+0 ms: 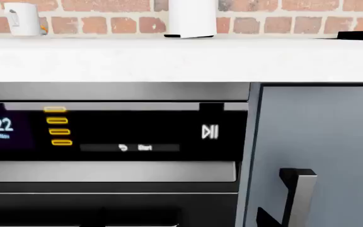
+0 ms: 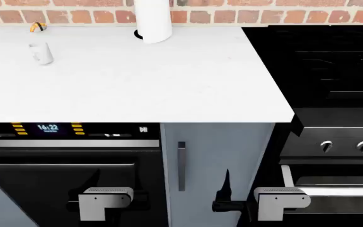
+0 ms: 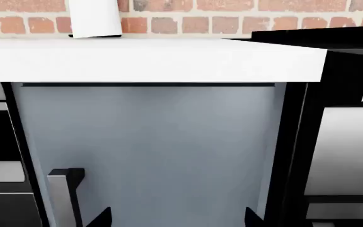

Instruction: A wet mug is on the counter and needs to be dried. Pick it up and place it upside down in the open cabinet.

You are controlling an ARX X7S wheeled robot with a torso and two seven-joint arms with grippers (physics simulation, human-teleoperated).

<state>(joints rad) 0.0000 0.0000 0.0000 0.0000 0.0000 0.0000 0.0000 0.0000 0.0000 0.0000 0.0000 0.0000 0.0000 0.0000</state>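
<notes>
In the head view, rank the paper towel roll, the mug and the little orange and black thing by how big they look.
1. Paper towel roll, clearly largest, though its top is cut off by the frame.
2. Mug, much smaller.
3. Orange and black object, smallest; it sits slightly farther back, so the gap with the mug is less certain.

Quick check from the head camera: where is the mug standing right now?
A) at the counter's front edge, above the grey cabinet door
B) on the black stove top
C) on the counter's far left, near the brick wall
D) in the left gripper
C: the mug stands on the counter at far left, near the small orange-and-black object.
</notes>
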